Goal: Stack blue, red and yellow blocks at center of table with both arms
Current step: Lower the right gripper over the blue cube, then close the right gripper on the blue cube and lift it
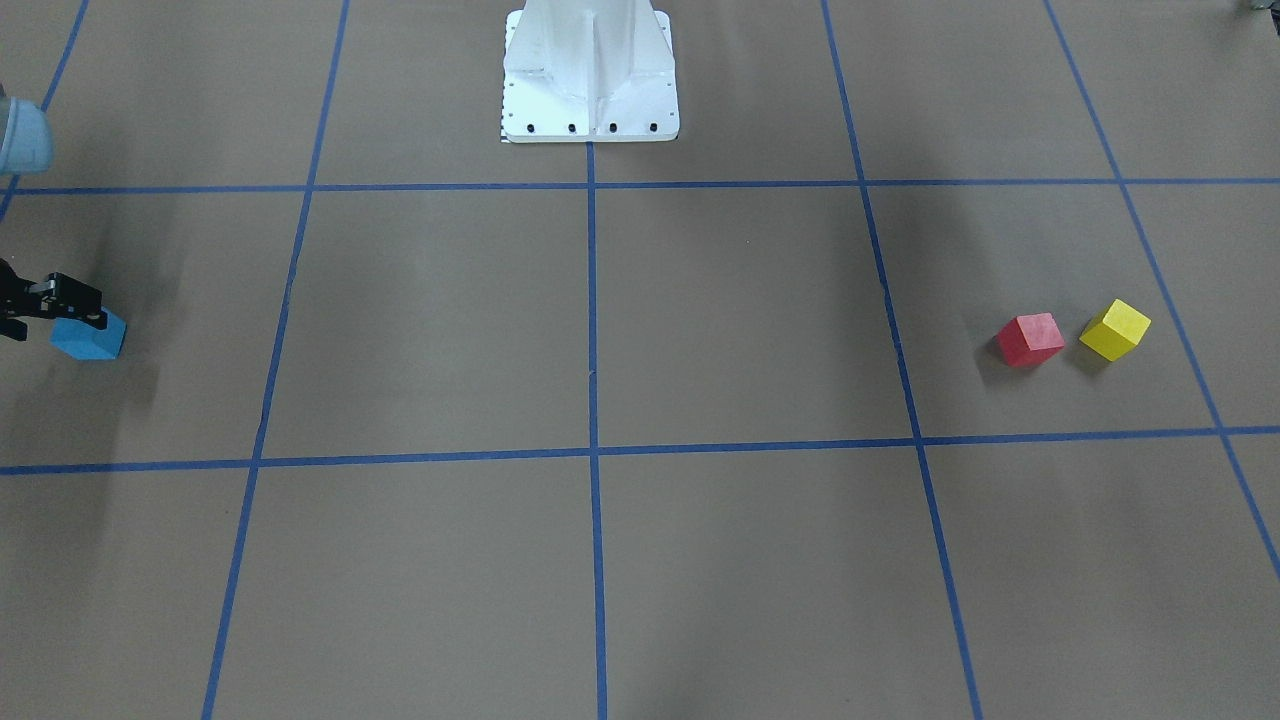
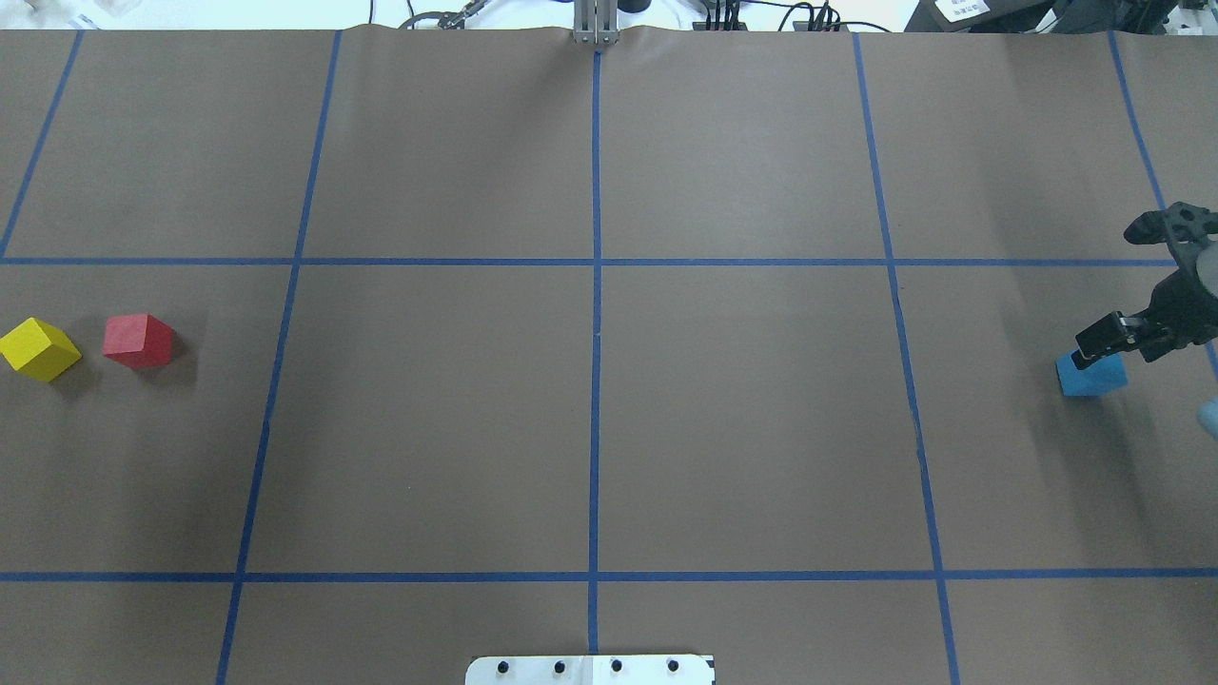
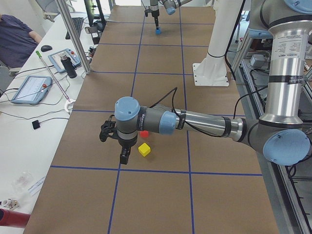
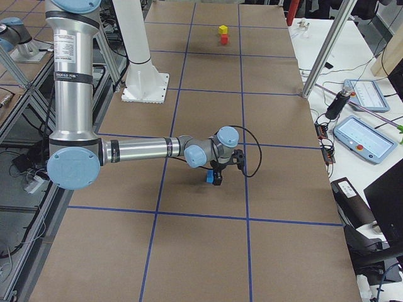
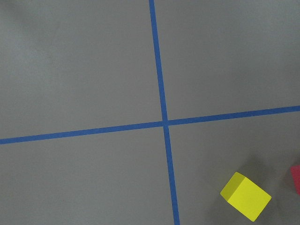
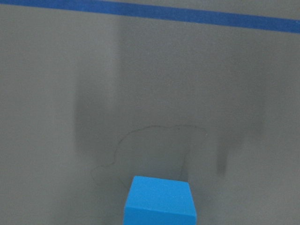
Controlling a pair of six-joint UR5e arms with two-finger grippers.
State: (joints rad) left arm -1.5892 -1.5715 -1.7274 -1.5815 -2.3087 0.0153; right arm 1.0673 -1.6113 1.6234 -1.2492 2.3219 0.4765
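Note:
The blue block (image 1: 88,336) sits at the table's right end, also in the overhead view (image 2: 1091,374). My right gripper (image 2: 1115,350) is low over it, jaws apart, one finger (image 1: 88,308) across the block's top edge. The right wrist view shows the blue block (image 6: 159,200) at bottom centre. The red block (image 2: 139,341) and yellow block (image 2: 39,349) lie side by side at the left end. My left gripper (image 3: 124,158) hangs above the table just beside the yellow block (image 3: 144,149). I cannot tell whether it is open or shut. The left wrist view shows the yellow block (image 5: 245,196).
The robot's white base (image 1: 590,100) stands at the middle of the near edge. Blue tape lines (image 2: 596,333) cross at the table's centre. A side desk with tablets (image 3: 31,87) and metal posts (image 3: 73,36) runs along the far edge.

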